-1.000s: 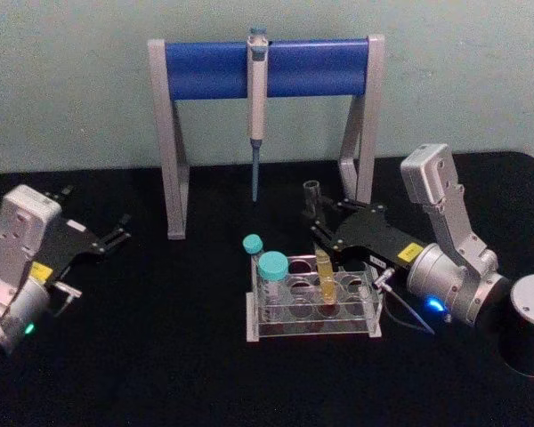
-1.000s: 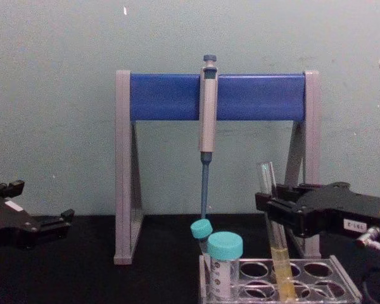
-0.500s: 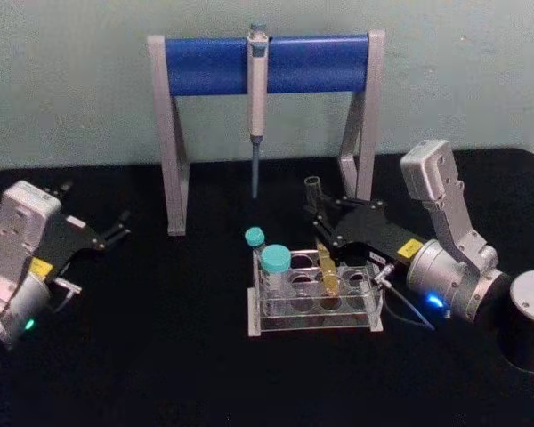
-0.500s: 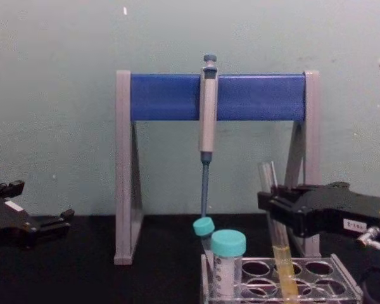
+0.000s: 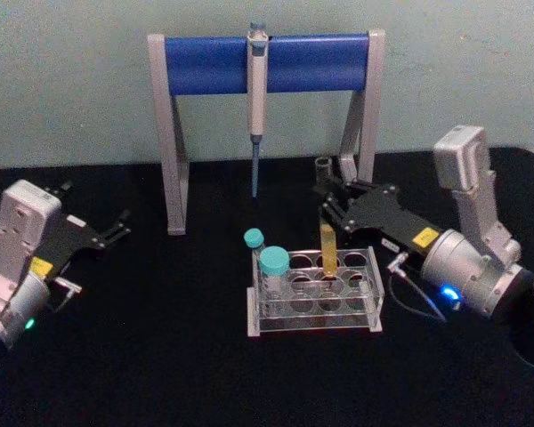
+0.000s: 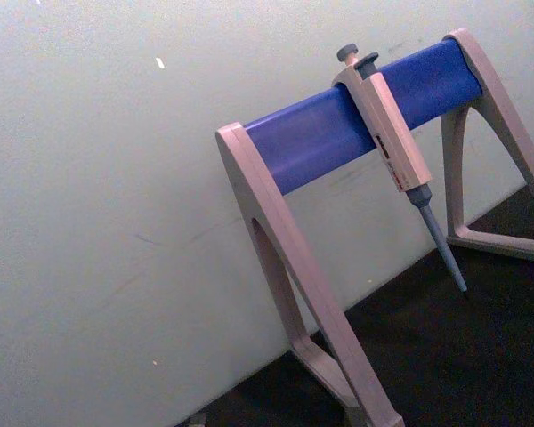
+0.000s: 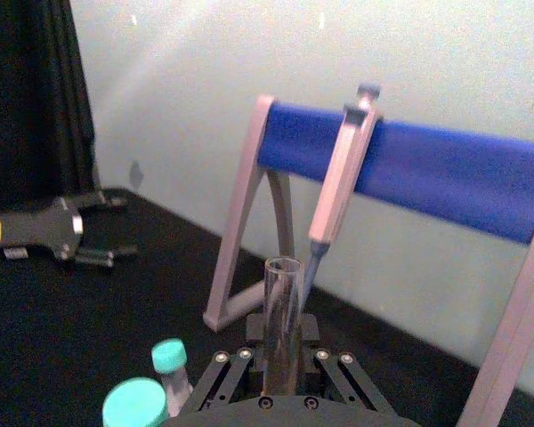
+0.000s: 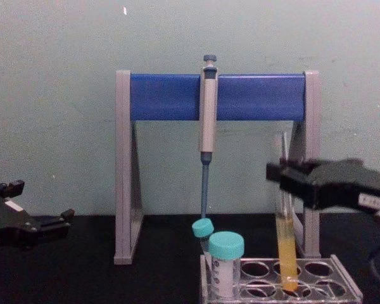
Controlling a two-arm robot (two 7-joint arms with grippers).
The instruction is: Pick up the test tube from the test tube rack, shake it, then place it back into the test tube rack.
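One test tube (image 5: 327, 251), yellow liquid in its lower part, is pinched upright by the right end effector (image 5: 327, 203), its round bottom level with the top of the test tube rack (image 5: 313, 313), over a back-row hole. Left end effector (image 5: 96, 210) sits parked at the table's (image 5: 187, 374) left, fingers spread.

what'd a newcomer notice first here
The right gripper pinching the test tube of yellow liquid, upright, its tip at the test tube rack mid-table. Behind stands a grey stand with a blue crossbar, a pipette hanging from it; the left gripper sits parked at far left.
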